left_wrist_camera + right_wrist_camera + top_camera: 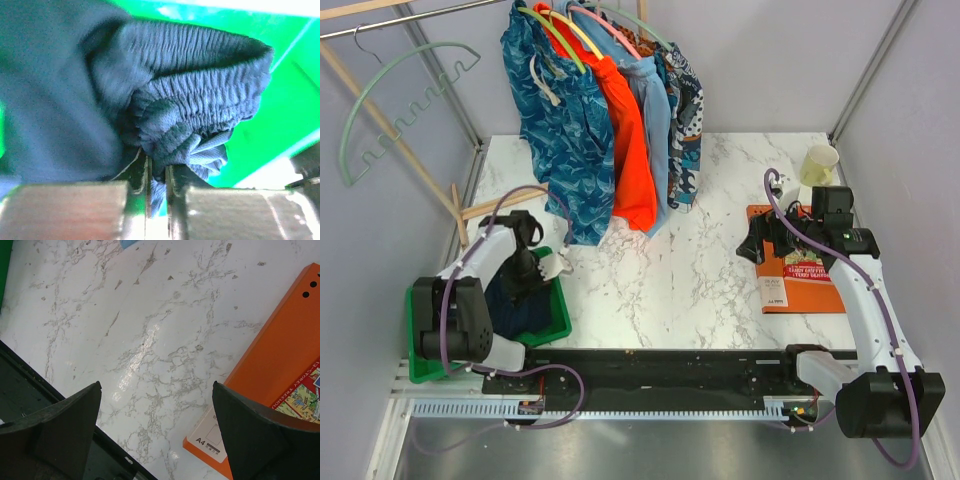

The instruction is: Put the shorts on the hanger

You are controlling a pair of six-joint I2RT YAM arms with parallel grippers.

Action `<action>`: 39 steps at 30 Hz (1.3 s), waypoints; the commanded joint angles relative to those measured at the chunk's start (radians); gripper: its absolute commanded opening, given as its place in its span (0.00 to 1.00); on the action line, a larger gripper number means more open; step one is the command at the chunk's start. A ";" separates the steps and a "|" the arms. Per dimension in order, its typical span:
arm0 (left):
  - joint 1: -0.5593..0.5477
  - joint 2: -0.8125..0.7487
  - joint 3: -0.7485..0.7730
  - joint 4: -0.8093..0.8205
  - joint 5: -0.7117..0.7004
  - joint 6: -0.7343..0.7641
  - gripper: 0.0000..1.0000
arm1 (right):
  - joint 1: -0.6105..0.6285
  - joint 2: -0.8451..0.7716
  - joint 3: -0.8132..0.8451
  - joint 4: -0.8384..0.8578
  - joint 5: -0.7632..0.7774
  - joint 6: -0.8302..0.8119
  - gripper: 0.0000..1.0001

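Left gripper tight on the shorts (waistband, inside green bin); right gripper wide apart.

Bright even light, table glare, blurred left-wrist view

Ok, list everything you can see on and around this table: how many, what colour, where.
shorts: one, dark navy, in the bin at the near left
bin: one, green, near-left corner of the table
hanger: one, mint green, bare, on the rail at far left
hanging garments: several, teal patterned, orange, light blue, on the rail at far centre
garment hangers: several, yellow-green and pink among them, inside those garments
paper pad: one, orange, right side
cup: one, pale yellow, far right
table: one, white marble
left end effector: one, shut on the shorts' fabric
right end effector: one, black, open, by the pad's left edge
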 commanded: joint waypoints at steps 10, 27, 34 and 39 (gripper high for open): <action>-0.045 0.058 1.117 -0.371 0.501 -0.274 0.02 | 0.005 0.004 0.000 0.079 -0.035 0.056 0.98; -0.411 0.098 1.433 0.042 0.809 -0.801 0.02 | 0.004 -0.004 0.030 0.057 -0.043 0.063 0.98; -0.564 0.076 1.246 0.040 0.407 -0.793 0.02 | 0.004 0.013 0.059 0.059 -0.078 0.065 0.98; -0.690 0.075 1.049 0.067 0.332 -0.782 0.02 | 0.004 0.054 0.073 0.059 -0.095 0.082 0.98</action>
